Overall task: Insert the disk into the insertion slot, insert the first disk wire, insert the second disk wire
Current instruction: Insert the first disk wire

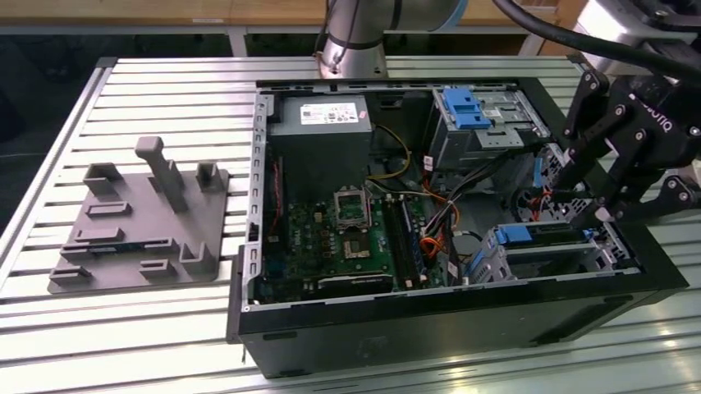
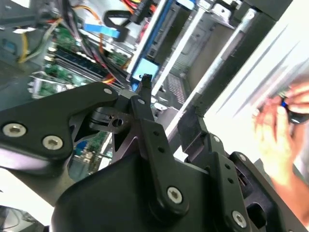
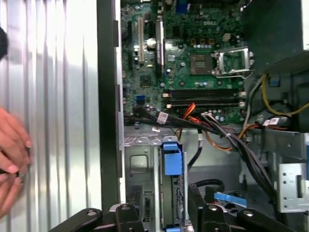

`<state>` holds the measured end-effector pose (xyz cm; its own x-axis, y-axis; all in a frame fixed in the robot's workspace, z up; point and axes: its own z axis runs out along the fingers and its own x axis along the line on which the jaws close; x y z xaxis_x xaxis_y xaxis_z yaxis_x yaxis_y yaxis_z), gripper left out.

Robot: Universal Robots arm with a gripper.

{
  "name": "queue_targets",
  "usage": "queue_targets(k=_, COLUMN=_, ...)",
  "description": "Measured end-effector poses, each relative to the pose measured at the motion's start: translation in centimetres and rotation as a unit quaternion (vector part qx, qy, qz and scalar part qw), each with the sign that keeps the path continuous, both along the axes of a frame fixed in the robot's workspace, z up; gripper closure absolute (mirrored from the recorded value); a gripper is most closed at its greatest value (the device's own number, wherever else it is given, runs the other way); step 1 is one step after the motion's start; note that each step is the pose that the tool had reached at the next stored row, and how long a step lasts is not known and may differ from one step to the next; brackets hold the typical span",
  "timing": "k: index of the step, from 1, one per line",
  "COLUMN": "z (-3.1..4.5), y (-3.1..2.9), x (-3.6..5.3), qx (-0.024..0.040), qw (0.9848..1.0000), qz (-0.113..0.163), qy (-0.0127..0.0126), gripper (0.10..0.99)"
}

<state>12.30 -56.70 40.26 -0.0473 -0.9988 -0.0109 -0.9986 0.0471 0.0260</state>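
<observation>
Disk [image 1: 544, 234] already sits down in the insertion slot [image 1: 490, 264], blue carrier end toward the motherboard [image 1: 350, 238] — low in the open computer case [image 1: 438, 320], at the exterior view's right. Gripper [image 1: 588, 217] hangs just above it — claw released, fingers [image 3: 208, 216] spread either side. A person's hand [image 3: 12, 154] shows over the table [image 1: 164, 82] outside the case.

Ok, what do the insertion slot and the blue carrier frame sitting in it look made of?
Insertion slot: apparently bare sheet metal, silver-grey with a dull sheen, punched holes and folded edges. Blue carrier frame: probably moulded plastic, an even bright blue, smooth and slightly glossy, with rounded corners.
</observation>
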Motion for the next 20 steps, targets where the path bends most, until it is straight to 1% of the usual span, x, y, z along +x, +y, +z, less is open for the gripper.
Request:
queue_targets(k=2, z=-0.04, y=0.31, x=0.03, qx=-0.0169, qw=0.9999, qz=0.0, qy=0.0, gripper=0.588)
queue_targets(k=3, z=-0.08, y=0.52, x=0.06, qx=-0.0233, qw=0.9997, qz=0.0, qy=0.0, gripper=0.588)
queue_targets(k=5, z=-0.18, y=0.98, x=0.14, qx=-0.033, qw=0.9995, qz=0.0, qy=0.0, gripper=0.588)
queue_targets(k=7, z=-0.26, y=1.44, x=0.29, qx=-0.0393, qw=0.9992, qz=0.0, qy=-0.0001, gripper=0.588)
queue_targets(k=9, z=-0.33, y=2.1, x=0.56, qx=-0.0413, qw=0.9991, qz=0.0, qy=-0.0003, gripper=0.588)
queue_targets(k=16, z=-0.65, y=4.47, x=1.93, qx=-0.0414, qw=0.9991, qz=0.0, qy=-0.0006, gripper=0.588)
queue_targets(k=18, z=-0.87, y=4.95, x=2.46, qx=-0.0424, qw=0.9991, qz=0.0, qy=-0.0006, gripper=0.588)
queue_targets(k=20, z=-1.13, y=5.25, x=3.23, qx=-0.0435, qw=0.9991, qz=0.0, qy=-0.0006, gripper=0.588)
